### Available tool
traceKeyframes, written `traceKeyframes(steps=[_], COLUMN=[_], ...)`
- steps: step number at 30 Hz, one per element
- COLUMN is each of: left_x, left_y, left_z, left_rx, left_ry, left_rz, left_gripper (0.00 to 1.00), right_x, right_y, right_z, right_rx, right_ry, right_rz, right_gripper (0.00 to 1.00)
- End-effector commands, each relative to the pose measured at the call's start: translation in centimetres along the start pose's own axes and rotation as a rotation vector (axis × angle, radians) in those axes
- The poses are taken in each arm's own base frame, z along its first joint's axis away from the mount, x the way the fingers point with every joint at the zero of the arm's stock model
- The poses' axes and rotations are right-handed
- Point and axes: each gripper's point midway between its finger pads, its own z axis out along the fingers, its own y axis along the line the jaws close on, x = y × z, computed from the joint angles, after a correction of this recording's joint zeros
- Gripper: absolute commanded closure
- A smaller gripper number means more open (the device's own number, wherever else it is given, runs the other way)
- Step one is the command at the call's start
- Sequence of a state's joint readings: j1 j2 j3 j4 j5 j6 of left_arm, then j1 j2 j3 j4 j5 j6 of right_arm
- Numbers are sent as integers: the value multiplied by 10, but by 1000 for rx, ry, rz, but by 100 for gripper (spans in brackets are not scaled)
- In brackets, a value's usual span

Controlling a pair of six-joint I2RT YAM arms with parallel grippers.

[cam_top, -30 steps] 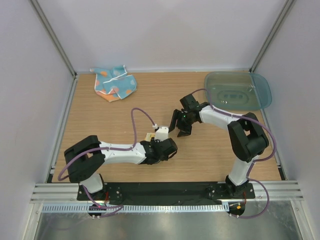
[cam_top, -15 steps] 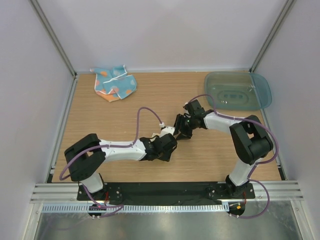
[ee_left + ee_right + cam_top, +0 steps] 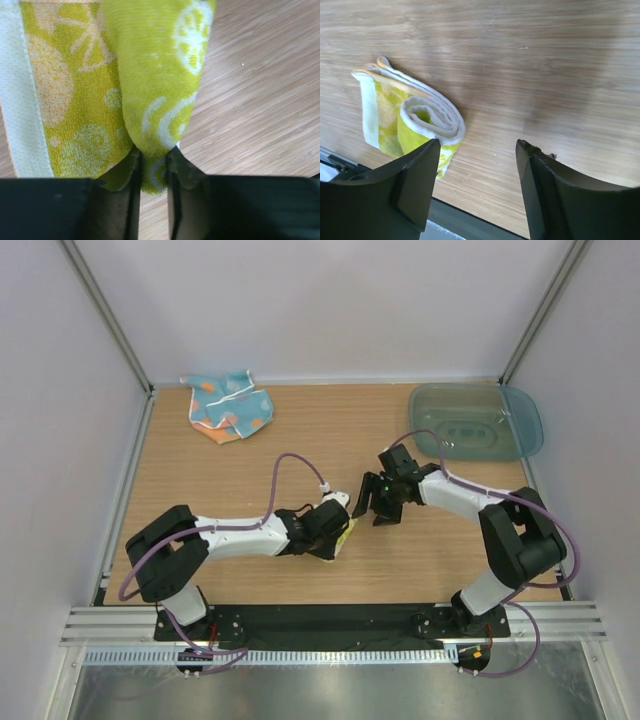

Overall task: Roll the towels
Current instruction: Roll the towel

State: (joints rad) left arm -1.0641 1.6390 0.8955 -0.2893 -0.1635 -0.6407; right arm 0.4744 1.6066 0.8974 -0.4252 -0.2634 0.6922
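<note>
Since prior frames L gripper has barely shifted, and R gripper [image 3: 385,502] has shifted right and slightly nearer. Both now meet near centre of table [image 3: 200,470].

L gripper [image 3: 152,172] is clamped on the end of the yellow towel [image 3: 415,120], w/ the fold caught between both fingers [image 3: 131,200]. R gripper stands spread wide, nothing between jaws, just right of that towel and not touching it.

Progress, est.: yellow towel is partly rolled, a loose coil w/ a flat tail lying beside it. Roll is not tight and not finished. Blue towel [image 3: 230,405] lies crumpled at far-left corner, well apart from both arms, w/ rolling not yet begun. Judged under half done.

Containers: teal tray [image 3: 475,420] at far right, no contents visible.
</note>
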Motion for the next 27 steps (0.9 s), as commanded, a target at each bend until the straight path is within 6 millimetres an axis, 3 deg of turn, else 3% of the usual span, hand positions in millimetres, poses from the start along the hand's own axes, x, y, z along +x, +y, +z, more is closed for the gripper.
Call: traceKeyframes(steps=[1,4,7,8,10,12,13,14,17,27], left_x=[49,49,46,47,48,39,44,41,42,43], left_y=[20,12,13,3,1,-1,3,8,8,7], left_z=[4,3,4,-1,-2,-6,-6,-5,-6,-1], left_rx=[-44,4,50,125,200,275,282,285,320,395], left_ry=[193,196,186,203,197,173,181,176,182,211], left_rz=[56,67,45,24,-19,-75,-94,-115,-135,-171], left_gripper=[84,92,94,94,87,85,84,84,84,85], right_x=[-29,-47,-48,-36,-31,-9,-12,1,13,22], right_y=[9,36,50,52,60,54,59,49,41,47], right_z=[-31,-57,-68,-67,-65,-52,-52,-42,-32,-5], right_rx=[-12,-145,-249,-298,-376,-427,-468,-464,-492,-560], right_ry=[-147,-241,-280,-249,-243,-173,-196,-168,-151,-115], right_rz=[-7,-28,-45,-44,-57,-28,-31,-2,10,20], right_gripper=[30,28,27,27,28,31,32,33,34,34])
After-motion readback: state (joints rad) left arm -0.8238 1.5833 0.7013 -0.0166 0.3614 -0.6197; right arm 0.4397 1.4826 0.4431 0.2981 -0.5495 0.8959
